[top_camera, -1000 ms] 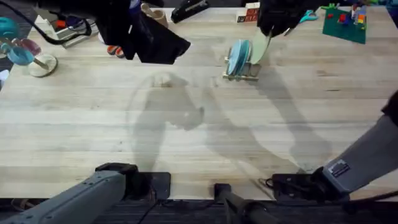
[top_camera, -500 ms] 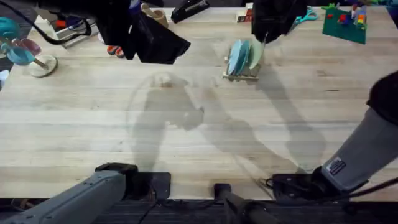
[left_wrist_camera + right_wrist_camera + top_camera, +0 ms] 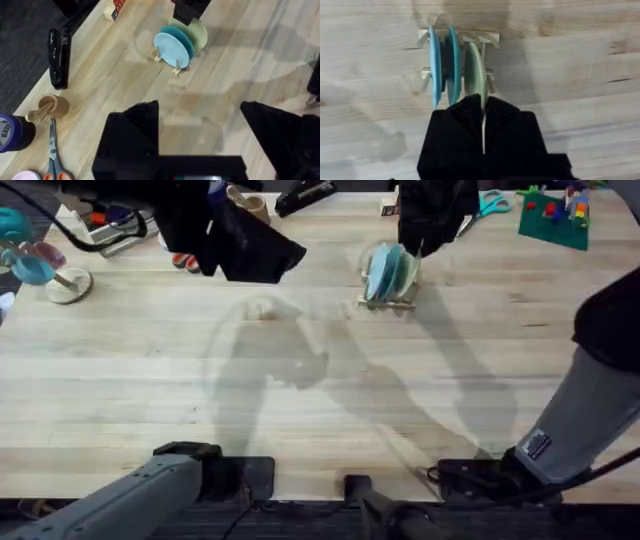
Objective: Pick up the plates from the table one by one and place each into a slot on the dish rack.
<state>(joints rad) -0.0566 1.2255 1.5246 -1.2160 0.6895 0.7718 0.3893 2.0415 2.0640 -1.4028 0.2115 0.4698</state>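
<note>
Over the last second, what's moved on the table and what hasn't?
The right gripper has carried the cream plate from beside the dish rack down into a slot next to the two blue plates, its fingers shut on the rim. The plate now stands nearly upright between the pegs rather than tilted off to the side. The blue plates, the rack and the left gripper, fingers open, stayed put.

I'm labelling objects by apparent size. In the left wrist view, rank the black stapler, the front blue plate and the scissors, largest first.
1. Front blue plate and black stapler: alike in extent, the stapler long and thin, so unranked.
2. Scissors: smallest as seen, but cut off by the edge and nearer the camera, so unsure.
</note>
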